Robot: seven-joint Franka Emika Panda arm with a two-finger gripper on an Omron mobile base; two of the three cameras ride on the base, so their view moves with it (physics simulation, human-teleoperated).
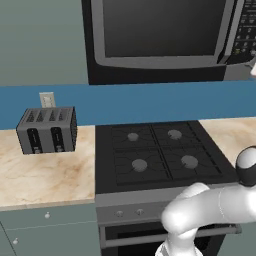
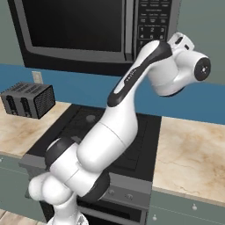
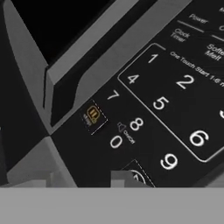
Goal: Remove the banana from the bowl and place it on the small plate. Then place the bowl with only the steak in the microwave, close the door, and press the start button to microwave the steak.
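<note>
One step remains: I'm hovering just off the dark-grey box-shaped microwave, door shut. Gripper closure I cannot tell. Drifting across its black numbered button panel, I'd likely hit a digit.

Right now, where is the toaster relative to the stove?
The toaster sits on the beige counter left of the stove, against the blue backsplash, just below a wall outlet; in the right base view it is at far left.

— What's along the back wall?
— A blue band of wall with grey-green above, and a pale outlet over the toaster.
— And below?
— A marbled beige counter either side of a black four-burner stove, with grey-green cabinets underneath.
</note>
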